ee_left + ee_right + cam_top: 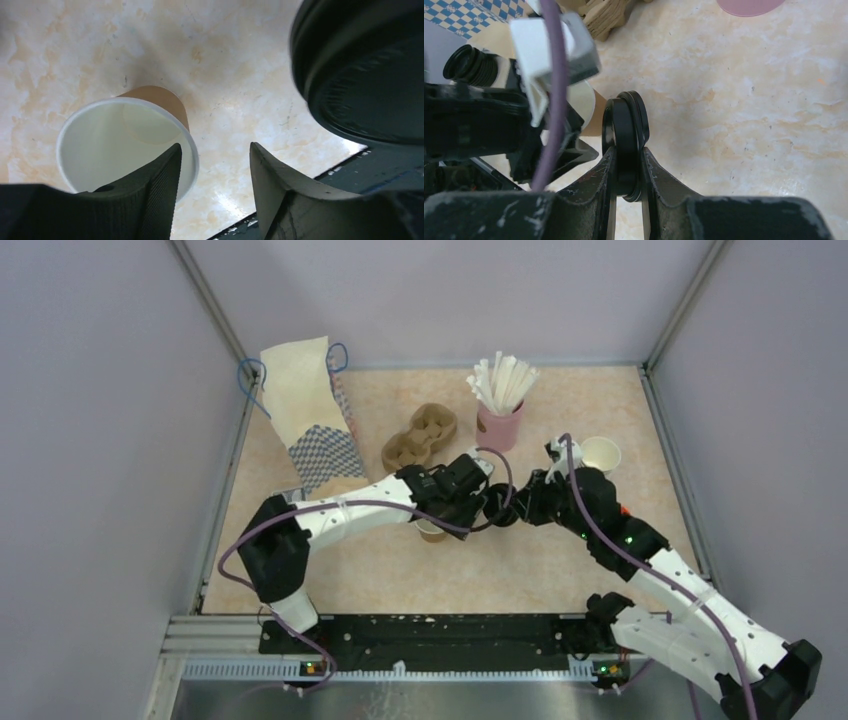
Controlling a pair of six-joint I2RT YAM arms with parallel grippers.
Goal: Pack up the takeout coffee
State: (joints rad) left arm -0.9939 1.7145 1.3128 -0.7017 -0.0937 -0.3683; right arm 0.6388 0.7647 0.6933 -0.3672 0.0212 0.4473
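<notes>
Your paper cup [125,145] stands upright and lidless on the table [240,65], between the two arms. The left gripper [215,195] hangs over one side of its rim, jaws parted with nothing between them, so nothing steadies the cup. The right gripper [626,187] pinches the black lid [626,145] on edge, just beside the cup. If you bring the lid down tilted or off-centre, you will likely tip or shove the light cup, or the lid will slip from the pinch.

Brown cup [125,142] white inside, black lid [626,142], blue-checked bag [322,452], pink holder [498,427]
</notes>
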